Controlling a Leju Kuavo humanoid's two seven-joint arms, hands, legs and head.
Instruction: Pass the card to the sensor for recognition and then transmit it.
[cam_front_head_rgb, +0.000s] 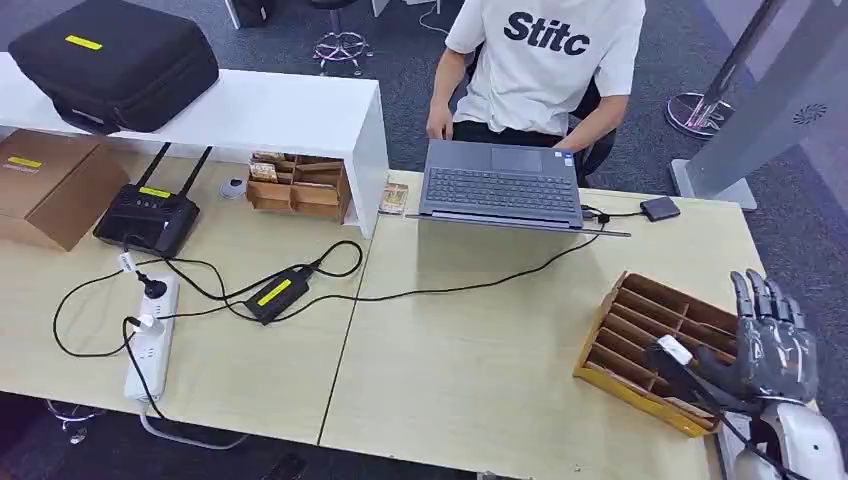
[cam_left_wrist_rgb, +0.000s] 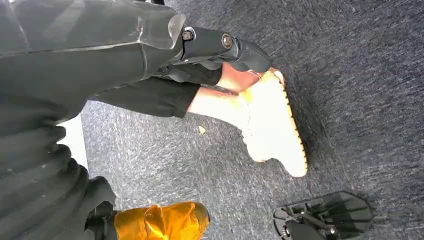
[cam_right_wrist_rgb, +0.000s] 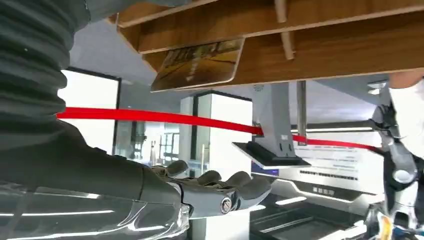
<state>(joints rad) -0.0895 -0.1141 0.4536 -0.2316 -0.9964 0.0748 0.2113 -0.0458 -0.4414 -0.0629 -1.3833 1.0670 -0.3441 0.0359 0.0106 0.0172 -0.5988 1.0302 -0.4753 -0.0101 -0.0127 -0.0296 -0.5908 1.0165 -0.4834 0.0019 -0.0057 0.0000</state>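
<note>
Where the head view reaches its lower right corner, the right hand (cam_front_head_rgb: 772, 345) is seen raised, dark and glossy, its fingers extended and apart, nothing gripped; in the right wrist view the same hand (cam_right_wrist_rgb: 215, 187) is shown flat and open beneath the wood. Just to its left in the head view, a slanted wooden rack (cam_front_head_rgb: 650, 350) of thin plywood dividers is set at the lower right of the pale laminate table (cam_front_head_rgb: 470, 360), close to the table's near edge. In the right wrist view a card (cam_right_wrist_rgb: 200, 64), thin, rounded at the corners and printed in gold-brown, is seen projecting from a slot of the rack (cam_right_wrist_rgb: 310, 35) in the upper centre of the frame; it is not touched by the fingers.

A broad bare stretch of tabletop is left in the lower centre of the head view, crossed by a thin black cable (cam_front_head_rgb: 450, 290). Farther up, a grey laptop (cam_front_head_rgb: 500, 185) stands open at upper centre, with a small dark square sensor (cam_front_head_rgb: 660, 208) beside it near the far edge. A person in a white shirt (cam_front_head_rgb: 545, 60) is seated behind. At upper left a white shelf (cam_front_head_rgb: 270, 110) carries a black fabric case (cam_front_head_rgb: 110, 60).

Whether the left hand (cam_left_wrist_rgb: 45, 165), seen as a ribbed dark cover at the left edge of the left wrist view over grey carpet, is open or closed cannot be told.
</note>
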